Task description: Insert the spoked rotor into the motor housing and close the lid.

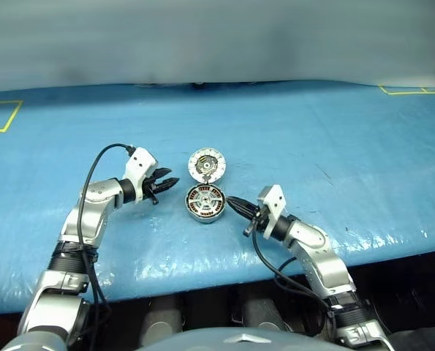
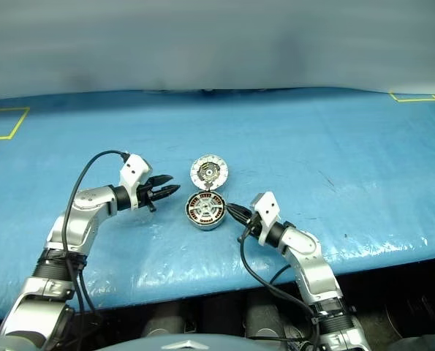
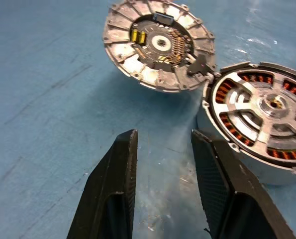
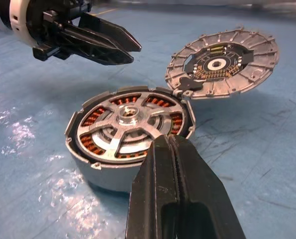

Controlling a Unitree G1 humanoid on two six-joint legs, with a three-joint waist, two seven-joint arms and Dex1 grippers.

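Note:
The motor housing (image 4: 105, 175) stands on the blue table between my two grippers. The spoked rotor (image 4: 126, 119) sits inside it, its silver spokes and hub facing up over the copper windings. The lid (image 1: 205, 164) hangs swung open from a hinge on the housing's far rim, with its face of small dark and gold parts (image 3: 157, 45) upward. My left gripper (image 1: 172, 176) hovers just left of the housing, open, nothing between its fingers (image 3: 119, 169). My right gripper (image 1: 230, 200) is shut and empty, its tip at the housing's right rim.
Blue sheeting covers the table, with the front edge (image 1: 224, 281) close below the arms. Yellow tape marks lie at the far left (image 1: 1, 117) and far right (image 1: 414, 91). Black cables loop off both wrists.

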